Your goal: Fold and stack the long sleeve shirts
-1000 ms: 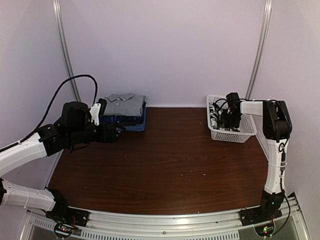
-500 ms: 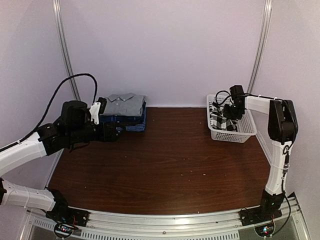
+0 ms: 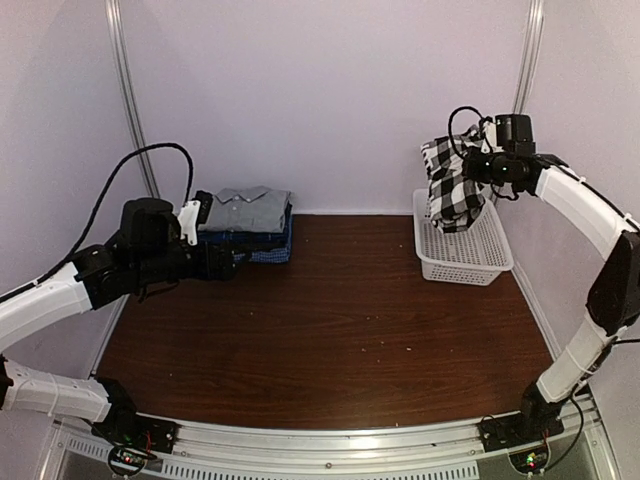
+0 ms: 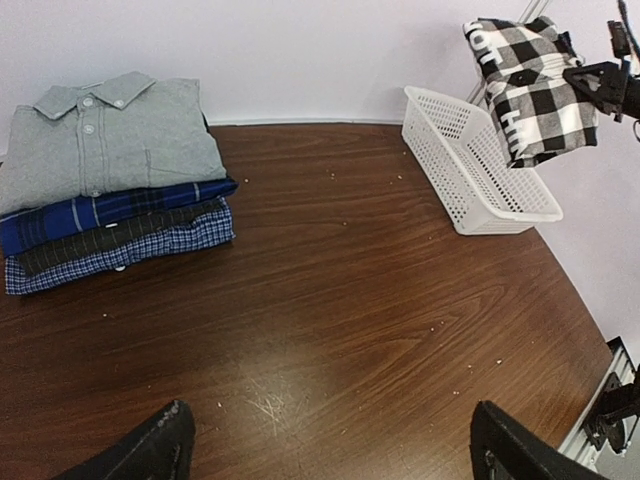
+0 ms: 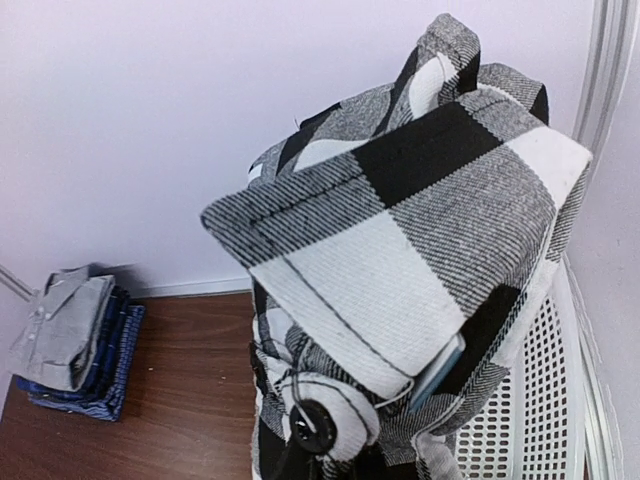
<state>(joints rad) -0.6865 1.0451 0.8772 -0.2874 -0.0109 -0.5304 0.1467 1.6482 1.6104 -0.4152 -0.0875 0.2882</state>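
A black-and-white check long sleeve shirt (image 3: 455, 188) hangs bunched in the air above the white basket (image 3: 466, 264), with my right gripper (image 3: 480, 160) shut on its right side. In the right wrist view the check cloth (image 5: 400, 250) fills much of the frame and hides the fingers. Several folded long sleeve shirts form a stack at the back left, with a plain grey one (image 3: 246, 208) on top and blue and blue-checked ones (image 4: 110, 232) beneath. My left gripper (image 3: 234, 264) hovers open in front of that stack, over bare wood (image 4: 335, 460), holding nothing.
The white lattice basket (image 4: 482, 176) stands at the back right against the wall. The brown wooden table (image 3: 330, 330) carries small crumbs. Metal rails run up the back wall on both sides.
My right gripper has shut on the check shirt inside the basket and lifted it well above the rim. The left arm has stayed put.
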